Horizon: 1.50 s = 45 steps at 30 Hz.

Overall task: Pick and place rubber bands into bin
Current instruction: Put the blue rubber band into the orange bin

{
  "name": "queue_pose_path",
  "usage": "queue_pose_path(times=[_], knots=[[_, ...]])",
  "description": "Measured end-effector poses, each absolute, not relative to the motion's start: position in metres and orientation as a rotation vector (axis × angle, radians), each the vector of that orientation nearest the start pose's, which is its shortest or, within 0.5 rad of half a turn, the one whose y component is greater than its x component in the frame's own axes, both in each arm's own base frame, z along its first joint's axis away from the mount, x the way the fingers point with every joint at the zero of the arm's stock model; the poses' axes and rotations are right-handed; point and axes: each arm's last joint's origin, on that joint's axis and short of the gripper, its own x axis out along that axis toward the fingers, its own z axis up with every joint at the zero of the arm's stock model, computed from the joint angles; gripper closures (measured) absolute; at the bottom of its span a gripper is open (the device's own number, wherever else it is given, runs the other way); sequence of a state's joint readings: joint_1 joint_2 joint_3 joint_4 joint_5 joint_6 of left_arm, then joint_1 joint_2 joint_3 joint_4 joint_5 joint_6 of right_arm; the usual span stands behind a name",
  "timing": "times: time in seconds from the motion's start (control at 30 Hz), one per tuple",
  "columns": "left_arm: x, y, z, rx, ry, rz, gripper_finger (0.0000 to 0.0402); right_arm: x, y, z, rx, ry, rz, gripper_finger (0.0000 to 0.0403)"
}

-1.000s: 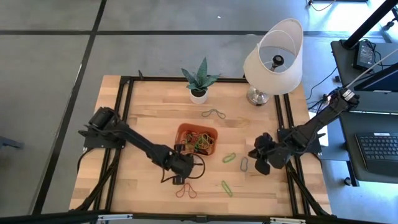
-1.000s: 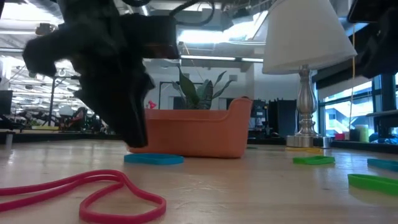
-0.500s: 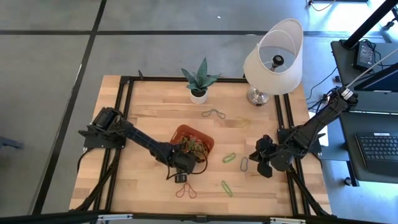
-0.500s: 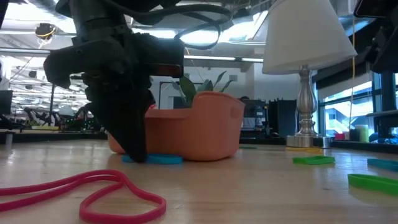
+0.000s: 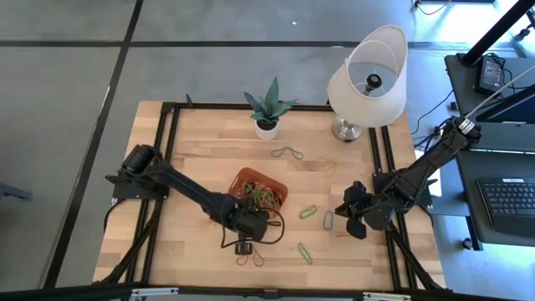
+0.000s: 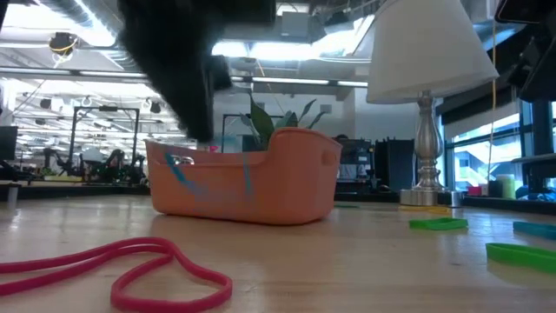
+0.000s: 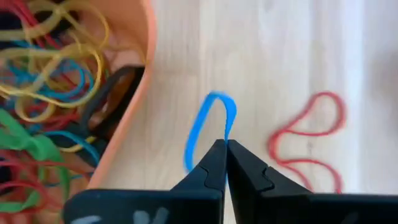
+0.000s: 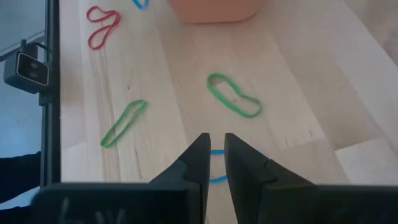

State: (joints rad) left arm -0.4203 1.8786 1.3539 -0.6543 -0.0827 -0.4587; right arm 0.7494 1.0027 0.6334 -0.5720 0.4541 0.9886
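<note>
Your left pincer (image 7: 225, 148), clenched on a blue rubber band (image 7: 208, 127) just beside the orange bin (image 5: 261, 185) on the worktop (image 5: 209, 142), grips only a thin edge, so a quick lift could let the loop snap free and drop outside.

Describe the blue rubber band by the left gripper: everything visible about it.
The blue rubber band is a thin, flexible loop, bright blue, drawn out into a narrow oval. The left gripper is shut on one end of it, the fingertips pinching it together, so the rest of the loop extends away from the tips. It sits just outside the orange bin, next to its wall, above the wooden table, with a red rubber band lying nearby. Its far end is clear of the table.
</note>
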Motion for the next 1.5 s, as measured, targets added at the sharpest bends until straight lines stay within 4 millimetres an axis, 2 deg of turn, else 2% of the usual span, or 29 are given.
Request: queue_pose_path(times=[0.17,0.3,0.43,0.63,0.8,0.97,1.23,1.3,1.5], knots=[[0.348,-0.15,0.241,-0.037,1.194,-0.008,0.0399,0.143,0.116,0.218,0.396,0.811,-0.128,0.0351],[0.347,-0.137,0.271,0.046,1.162,0.057,0.0399,0.143,0.116,0.217,0.395,0.811,-0.128,0.0351],[0.352,-0.107,0.279,0.061,1.159,0.11,0.0399,0.144,0.116,0.217,0.393,0.794,-0.144,0.0351],[0.364,-0.059,0.258,-0.003,1.22,0.142,0.0399,0.145,0.116,0.218,0.394,0.778,-0.152,0.0351],[0.374,-0.035,0.231,-0.012,1.26,0.072,0.0399,0.145,0.116,0.218,0.398,0.775,-0.15,0.0351],[0.384,-0.027,0.204,-0.038,1.278,0.076,0.0399,0.145,0.117,0.218,0.4,0.774,-0.15,0.0351],[0.398,-0.03,0.159,0.086,1.351,-0.01,0.0398,0.146,0.116,0.218,0.393,0.764,-0.16,0.0351],[0.399,-0.029,0.148,0.029,1.372,0.08,0.0398,0.146,0.116,0.218,0.392,0.763,-0.161,0.0351],[0.401,-0.02,0.139,-0.334,1.349,0.425,0.0398,0.146,0.116,0.218,0.39,0.762,-0.162,0.0351]])
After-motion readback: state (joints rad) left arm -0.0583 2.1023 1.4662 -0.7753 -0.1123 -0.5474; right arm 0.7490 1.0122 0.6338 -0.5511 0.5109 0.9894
